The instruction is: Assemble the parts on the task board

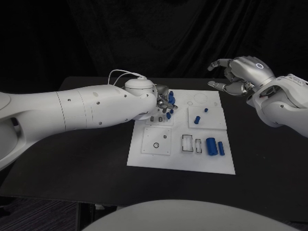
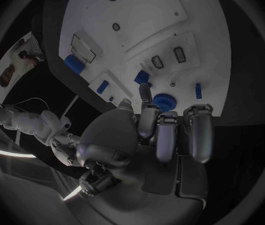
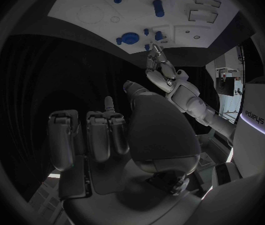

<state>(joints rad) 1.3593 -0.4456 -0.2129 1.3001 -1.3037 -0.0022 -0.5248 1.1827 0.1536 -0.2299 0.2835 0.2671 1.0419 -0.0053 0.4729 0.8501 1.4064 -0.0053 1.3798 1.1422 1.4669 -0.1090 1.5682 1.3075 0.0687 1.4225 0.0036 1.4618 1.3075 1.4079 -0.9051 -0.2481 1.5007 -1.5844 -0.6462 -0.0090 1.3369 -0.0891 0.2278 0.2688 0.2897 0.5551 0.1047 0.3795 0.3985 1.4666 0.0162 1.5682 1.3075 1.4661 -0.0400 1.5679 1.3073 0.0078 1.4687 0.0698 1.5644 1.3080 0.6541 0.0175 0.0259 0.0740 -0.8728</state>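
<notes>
In the head view the white task board [image 1: 182,159] lies mid-frame on the black tabletop [image 1: 70,163], and the left hand [image 1: 164,102] sits at its upper left edge, largely hidden behind the wrist. The left wrist view shows its fingers [image 2: 170,132] curled, a blue gear [image 2: 164,102] just beyond the fingertips; whether it holds anything I cannot tell. The right hand [image 1: 238,73], upper right, hovers off the board, fingers curled around nothing. A large blue cylinder [image 1: 211,146] lies at the board's lower right.

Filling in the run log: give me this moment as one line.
left hand: over task board, fingers by blue parts, holding nothing seen | right hand: raised beyond board, fingers curled, empty | large blue cylinder: lying on board
</notes>
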